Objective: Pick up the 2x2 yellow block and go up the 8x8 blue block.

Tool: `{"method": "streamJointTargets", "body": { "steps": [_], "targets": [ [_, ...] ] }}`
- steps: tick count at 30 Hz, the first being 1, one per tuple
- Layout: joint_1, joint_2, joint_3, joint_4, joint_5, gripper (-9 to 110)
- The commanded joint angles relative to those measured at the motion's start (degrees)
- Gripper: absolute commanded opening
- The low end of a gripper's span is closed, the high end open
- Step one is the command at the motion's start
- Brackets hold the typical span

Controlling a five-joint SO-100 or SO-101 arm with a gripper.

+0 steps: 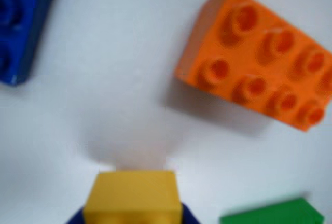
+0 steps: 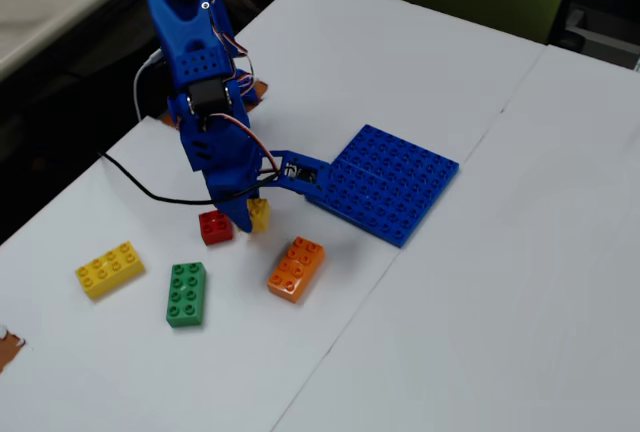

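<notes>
Yellow 2x2 block [image 2: 259, 214] (small, square) sits clamped between blue fingers [image 2: 243, 218].

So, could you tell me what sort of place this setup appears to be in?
Probably an office or lab workbench used for robot practice: white tables pushed together, a small blue arm with exposed wiring whose gripper holds the 2x2 yellow block, and toy bricks around the 8x8 blue block.

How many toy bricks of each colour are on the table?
Yellow: 2, a small brick in the gripper and a long brick
Red: 1
Green: 1
Orange: 1
Blue: 1, the flat plate
Total: 6
</notes>
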Motion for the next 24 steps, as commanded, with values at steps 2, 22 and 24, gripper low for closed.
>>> {"method": "streamJointTargets", "body": {
  "steps": [2, 22, 24],
  "targets": [
    [-1.58, 8.17, -3.34, 3.78, 4.48, 0],
    [-10.90, 5.45, -41.22, 37.79, 28.04, 0],
    [-12.66, 4.66, -43.24, 38.06, 30.67, 0]
  ]
}}
